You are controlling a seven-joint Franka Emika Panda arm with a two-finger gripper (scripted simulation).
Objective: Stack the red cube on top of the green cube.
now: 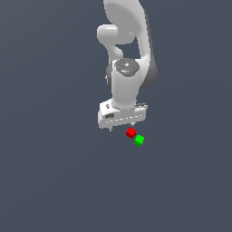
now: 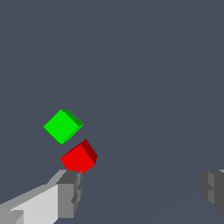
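A tiny red cube (image 1: 131, 132) lies on the dark grey floor, and the green cube (image 1: 139, 140) sits right beside it, toward the exterior view's right and slightly nearer. The two cubes are close, almost touching at a corner. My white gripper (image 1: 122, 127) hangs just above the floor, slightly to the exterior view's left of the red cube. In the wrist view its fingers stand wide apart with nothing between them: the gripper (image 2: 142, 192) is open. There the red cube (image 2: 79, 157) lies just beyond one fingertip (image 2: 70, 192), outside the gap, with the green cube (image 2: 63, 126) farther on.
The white arm (image 1: 129, 45) rises behind the gripper. Around the cubes there is only flat dark grey floor (image 1: 54, 172).
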